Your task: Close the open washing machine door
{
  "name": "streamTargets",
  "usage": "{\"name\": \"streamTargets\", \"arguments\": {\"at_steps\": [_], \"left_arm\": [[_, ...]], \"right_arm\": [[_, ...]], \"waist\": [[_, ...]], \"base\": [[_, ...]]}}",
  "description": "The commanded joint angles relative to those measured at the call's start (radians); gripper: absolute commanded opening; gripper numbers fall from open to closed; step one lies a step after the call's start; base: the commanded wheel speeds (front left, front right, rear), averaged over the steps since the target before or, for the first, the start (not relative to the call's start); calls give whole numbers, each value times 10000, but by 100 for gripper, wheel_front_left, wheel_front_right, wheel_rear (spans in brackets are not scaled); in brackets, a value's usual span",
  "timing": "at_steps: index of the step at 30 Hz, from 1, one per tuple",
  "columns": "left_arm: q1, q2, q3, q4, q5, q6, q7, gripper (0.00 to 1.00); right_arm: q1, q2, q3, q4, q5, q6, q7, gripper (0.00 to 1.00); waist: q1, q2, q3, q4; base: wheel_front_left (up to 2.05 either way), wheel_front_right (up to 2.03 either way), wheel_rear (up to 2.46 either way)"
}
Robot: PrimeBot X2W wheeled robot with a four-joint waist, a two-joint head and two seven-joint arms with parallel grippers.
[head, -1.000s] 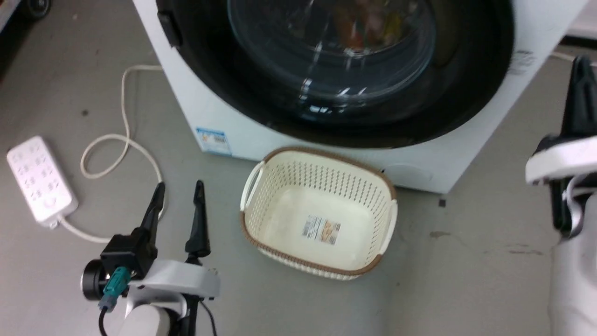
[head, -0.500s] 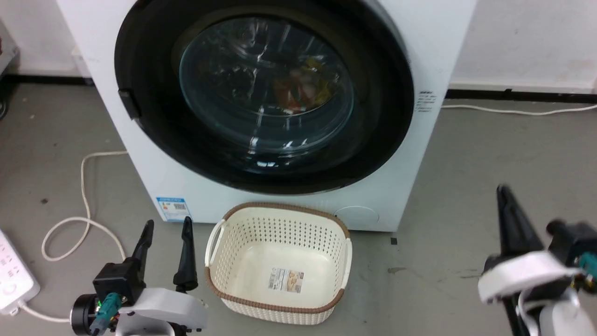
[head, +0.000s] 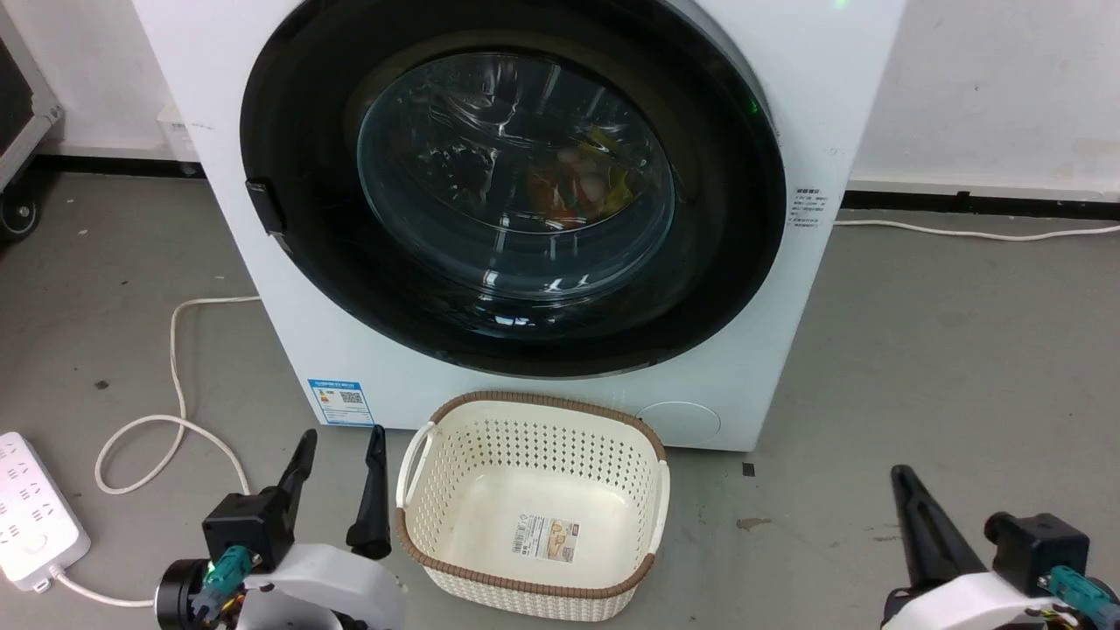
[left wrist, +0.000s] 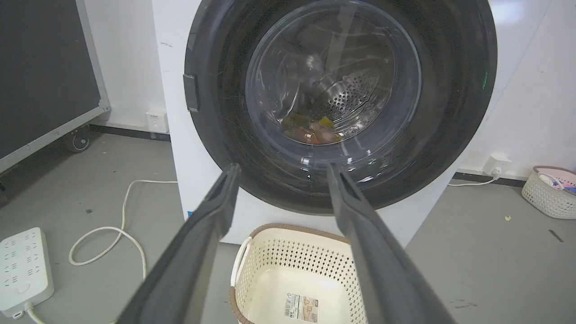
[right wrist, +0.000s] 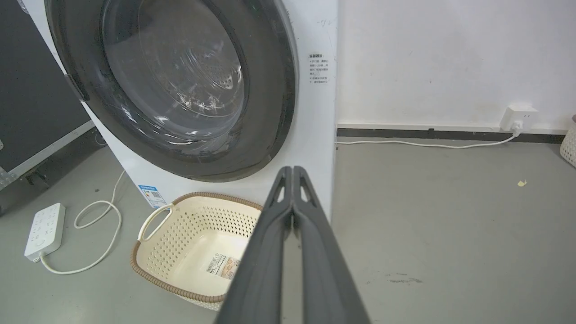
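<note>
The washing machine door (head: 516, 175), a wide glossy black rim around a bulging glass window, lies flat against the white front-loader, with coloured laundry showing through the glass. Its latch tab (head: 262, 206) sits on the rim's left side. My left gripper (head: 339, 442) is open and empty at the lower left, beside the basket and short of the door (left wrist: 333, 76). The right gripper (head: 901, 477) is low at the lower right, away from the machine. In the right wrist view its fingertips (right wrist: 292, 168) press together with nothing between them, and the door (right wrist: 175, 76) stands to the left.
A cream perforated basket (head: 525, 398) with a brown rim stands empty on the floor before the machine. A white power strip (head: 31, 507) and looped cord (head: 175, 350) lie at the left. A black wheeled case (left wrist: 45, 67) stands far left, another basket (left wrist: 551, 198) far right.
The head camera has pulled back and up, so more of the door is in the picture. My right gripper has dropped from beside the machine's right edge to the lower right.
</note>
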Motion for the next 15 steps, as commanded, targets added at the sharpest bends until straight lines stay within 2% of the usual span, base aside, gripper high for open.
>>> {"name": "streamTargets", "arguments": {"at_steps": [1, 3, 4, 5, 6, 15], "left_arm": [[125, 56, -24, 18, -28, -22, 37, 100], [96, 66, -75, 43, -42, -62, 68, 100], [73, 75, -94, 69, -55, -69, 75, 100], [73, 75, -94, 69, -55, -69, 75, 100], [64, 77, -102, 82, -61, -66, 81, 100], [2, 121, -219, 89, -110, -79, 118, 100]], "right_arm": [[156, 25, 47, -95, 68, -6, 64, 0], [177, 25, 99, -144, 56, -6, 163, 0], [170, 25, 131, -186, 50, -6, 249, 29], [170, 25, 131, -186, 50, -6, 249, 29], [160, 25, 142, -207, 22, -6, 285, 100], [142, 26, 149, -351, 88, -6, 378, 100]], "waist": [[0, 0, 7, -1], [0, 0, 11, 3], [0, 0, 14, -6], [0, 0, 14, -6], [0, 0, 13, -7], [0, 0, -6, -5]], "base": [[0, 0, 0], [0, 0, 0], [0, 0, 0], [0, 0, 0], [0, 0, 0], [0, 0, 0]]}}
